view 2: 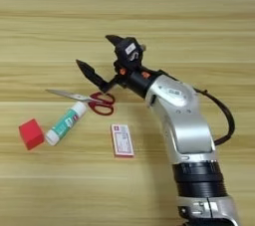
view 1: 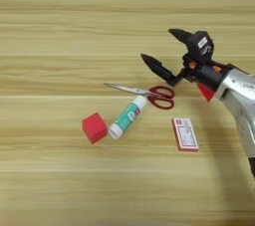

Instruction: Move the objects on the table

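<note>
My right gripper [view 1: 157,44] is open, its two black fingers spread wide with nothing between them. It hovers just up and to the right of the red-handled scissors [view 1: 149,94], whose blades point left. Below the scissors a white-teal glue stick [view 1: 128,117] lies slanted on the table [view 1: 60,31]. The plain red cube [view 1: 94,127] sits to the left of the glue stick's cap end. To the right lies a flat red-edged card box [view 1: 185,134]. A red corner [view 1: 204,92] peeks out from under my wrist; what it belongs to is hidden.
The silver forearm [view 2: 184,120] comes up from the bottom right and covers the table there, with a black cable [view 2: 225,115] looping on its right side. Bare wood stretches across the back and the left of the table.
</note>
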`<state>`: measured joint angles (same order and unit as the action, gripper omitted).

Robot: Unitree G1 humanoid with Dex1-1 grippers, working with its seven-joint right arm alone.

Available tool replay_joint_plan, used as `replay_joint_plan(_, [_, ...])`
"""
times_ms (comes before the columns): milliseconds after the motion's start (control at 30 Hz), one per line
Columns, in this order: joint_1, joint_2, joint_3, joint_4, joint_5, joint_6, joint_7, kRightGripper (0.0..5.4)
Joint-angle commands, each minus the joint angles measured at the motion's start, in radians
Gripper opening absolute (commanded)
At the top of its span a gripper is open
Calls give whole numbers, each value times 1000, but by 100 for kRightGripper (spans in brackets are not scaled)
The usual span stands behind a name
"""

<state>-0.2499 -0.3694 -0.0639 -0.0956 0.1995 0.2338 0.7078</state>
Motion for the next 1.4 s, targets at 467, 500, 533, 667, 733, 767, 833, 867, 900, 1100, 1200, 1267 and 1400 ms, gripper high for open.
replay_joint_plan(467, [-151,-213,-197,422,-17,-64,-58,538])
replay_joint_plan(500, [-152,-220,-192,450,-26,-75,-56,538])
replay_joint_plan(533, [-151,-225,-187,471,-34,-84,-53,538])
replay_joint_plan(667, [-137,-223,-172,517,-44,-108,-44,538])
replay_joint_plan(733, [-133,-217,-170,516,-36,-108,-34,538])
replay_joint_plan(767, [-133,-215,-170,517,-35,-109,-31,538])
replay_joint_plan(833, [-133,-213,-170,518,-36,-110,-29,538])
replay_joint_plan(867, [-133,-212,-169,519,-37,-110,-30,538])
replay_joint_plan(900, [-131,-213,-167,520,-42,-113,-33,538])
replay_joint_plan(1100, [-132,-214,-157,571,-64,-120,-53,538])
replay_joint_plan(1200, [-130,-212,-159,569,-57,-123,-51,538])
replay_joint_plan(1267, [-129,-212,-154,561,-57,-123,-49,538])
replay_joint_plan(1400, [-123,-210,-135,585,-70,-120,-43,538])
